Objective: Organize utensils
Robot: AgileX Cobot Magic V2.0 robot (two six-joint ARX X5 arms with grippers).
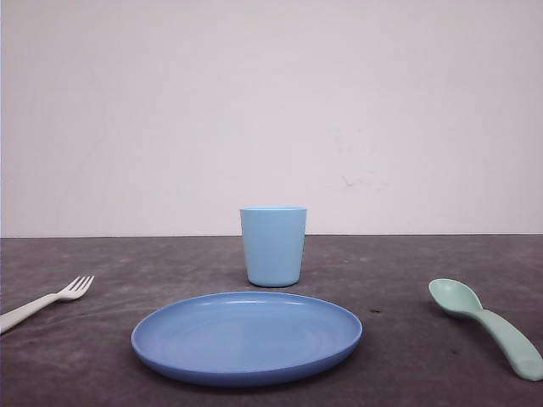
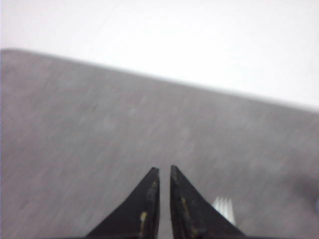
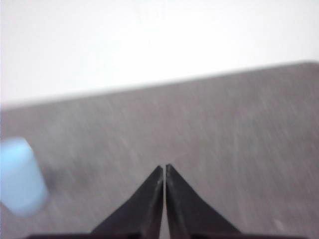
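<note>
White fork point(image 1: 42, 303) far left on tabletop point(image 1: 407, 356), tines toward plate point(image 1: 246, 337); tines point(image 2: 224, 209) just beside left gripper point(image 2: 164, 172). Mint spoon point(image 1: 488, 325) far right, nearer right gripper point(image 3: 164, 168). Both grippers pressed together, empty.

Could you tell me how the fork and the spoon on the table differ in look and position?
The fork is white and slim, with tines; the spoon is mint green, with a thick handle and a rounded bowl. The fork lies left of the blue plate, partly cut off by the picture's edge, while the spoon lies right of it, fully in view. Both lie flat on the table, working ends pointing away from the robot.
</note>
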